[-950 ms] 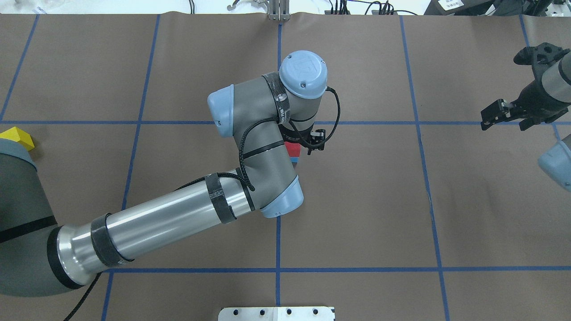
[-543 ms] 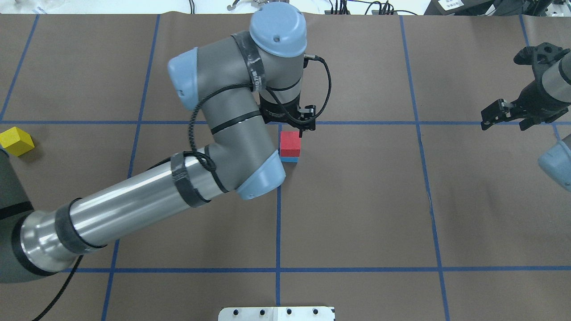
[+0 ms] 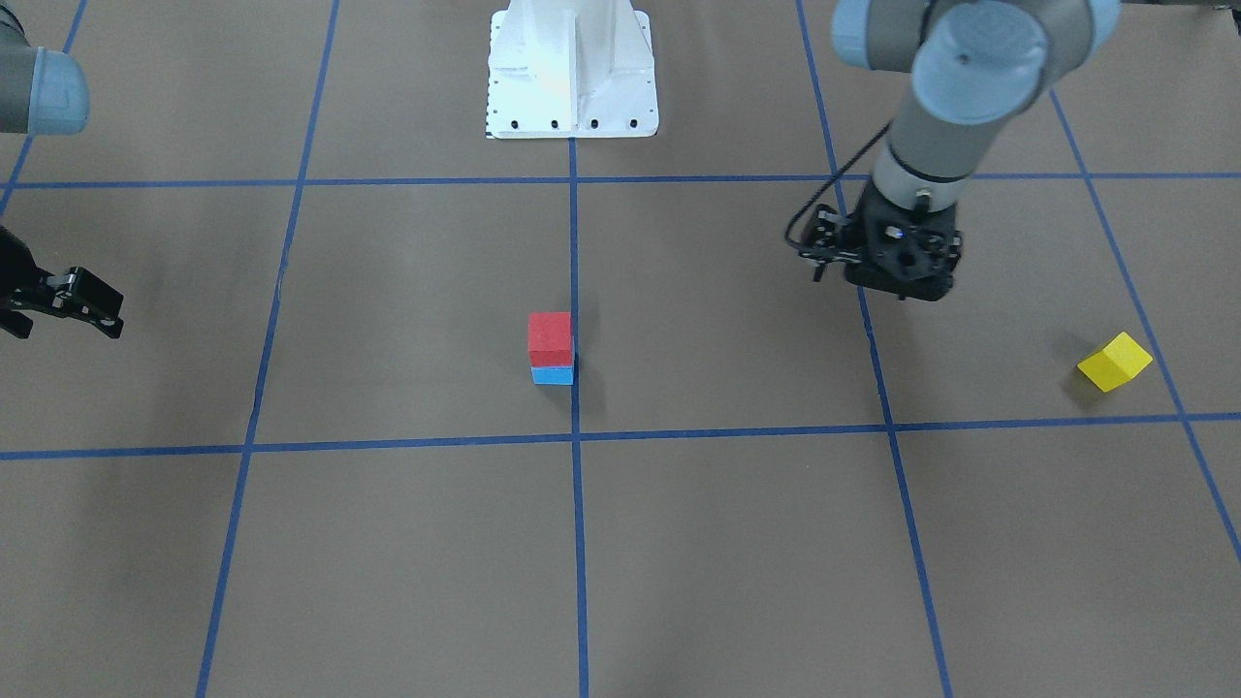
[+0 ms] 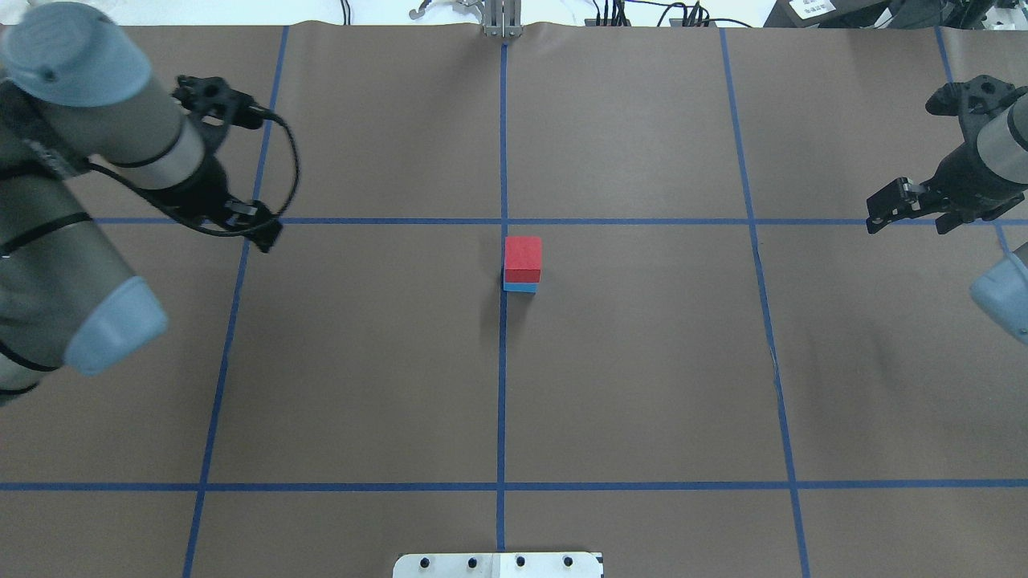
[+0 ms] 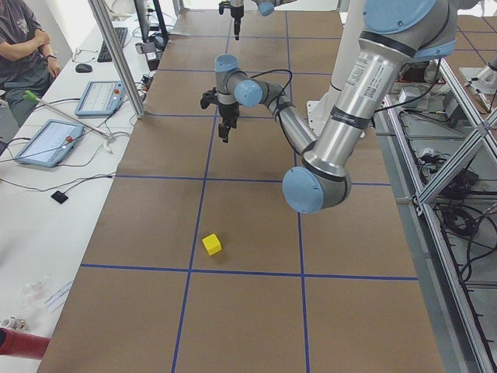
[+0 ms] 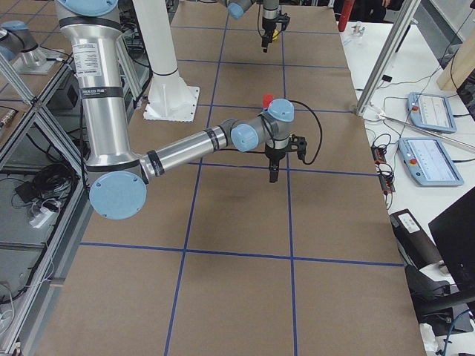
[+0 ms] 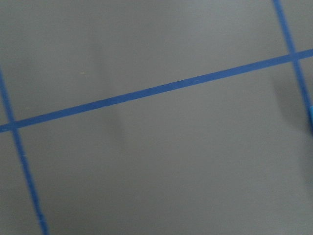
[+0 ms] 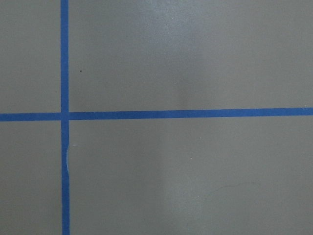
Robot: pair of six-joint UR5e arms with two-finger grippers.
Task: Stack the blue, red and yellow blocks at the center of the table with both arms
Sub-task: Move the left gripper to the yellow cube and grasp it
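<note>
A red block (image 4: 523,255) sits on a blue block (image 4: 520,286) at the table's centre; the stack also shows in the front view (image 3: 551,337). A yellow block (image 3: 1115,362) lies alone far on my left side, also seen in the exterior left view (image 5: 212,244); my left arm hides it in the overhead view. My left gripper (image 4: 255,226) is open and empty, above the table between the stack and the yellow block. My right gripper (image 4: 911,215) is open and empty, far to the right of the stack. Both wrist views show only brown paper and blue tape, but for a sliver of the blue block at the right edge of the left one.
The robot's white base plate (image 3: 572,73) stands at the near table edge. Blue tape lines (image 4: 502,385) grid the brown paper. A side table with tablets (image 5: 50,140) and a seated person (image 5: 23,39) lie beyond the far edge.
My left arm has left the red block on the blue one and swung away to the left. It now covers the yellow block in the overhead view. The right arm has not moved.
</note>
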